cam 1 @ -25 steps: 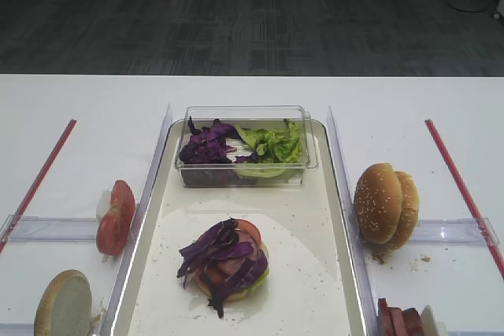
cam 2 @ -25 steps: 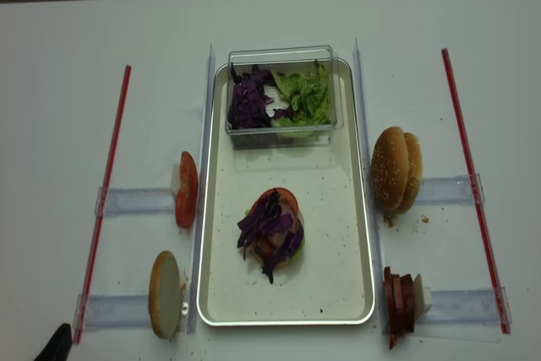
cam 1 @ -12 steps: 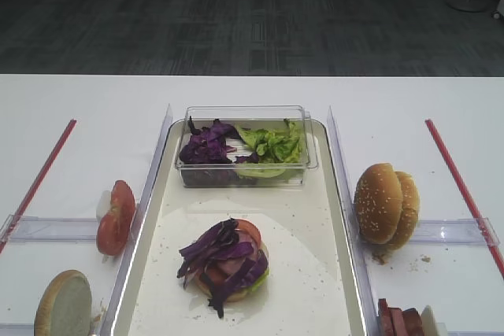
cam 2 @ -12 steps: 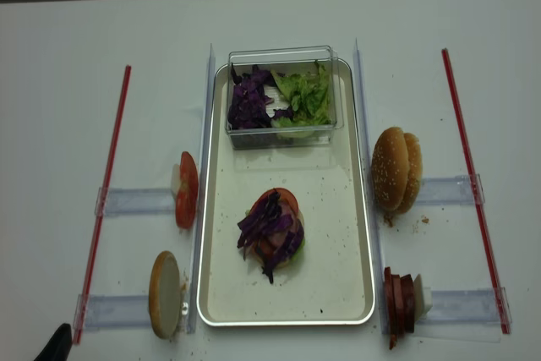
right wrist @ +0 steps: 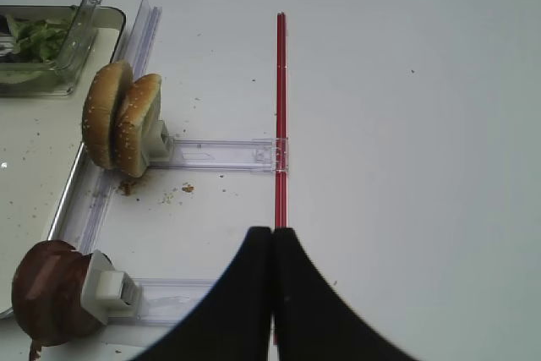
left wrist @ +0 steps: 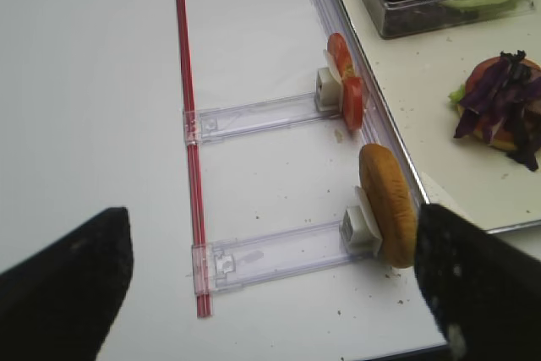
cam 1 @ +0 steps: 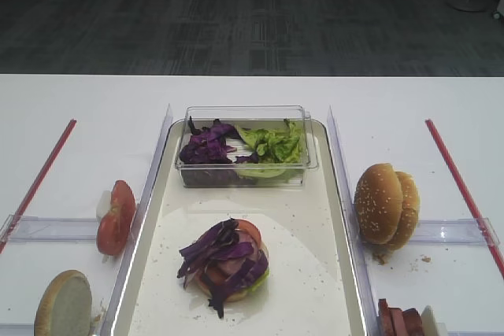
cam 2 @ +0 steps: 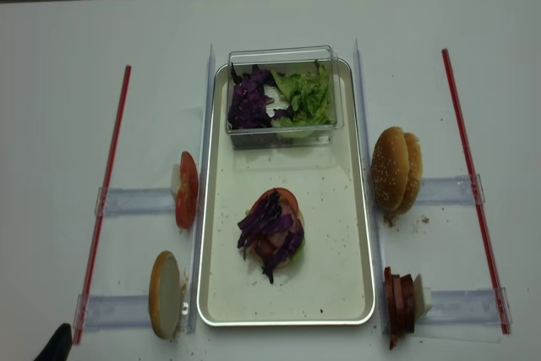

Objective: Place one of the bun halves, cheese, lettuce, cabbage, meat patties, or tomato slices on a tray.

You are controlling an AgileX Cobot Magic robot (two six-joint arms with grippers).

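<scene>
A stack topped with cabbage point(cam 2: 269, 224) is seen mid-tray point(cam 2: 338, 209), with bun halves point(cam 2: 396, 168) at three o'clock, while the left gripper point(left wrist: 270, 281) is spread and the right gripper point(right wrist: 271, 247) clenched empty.

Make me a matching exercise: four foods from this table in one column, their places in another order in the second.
1. tomato slices
2. meat patties
3. lettuce
4. cabbage strips

A. in the clear box, right side
B. on top of the stack on the tray
C. left of the tray, on edge
D. right of the tray, near corner

Pairs: 1-C, 2-D, 3-A, 4-B
</scene>
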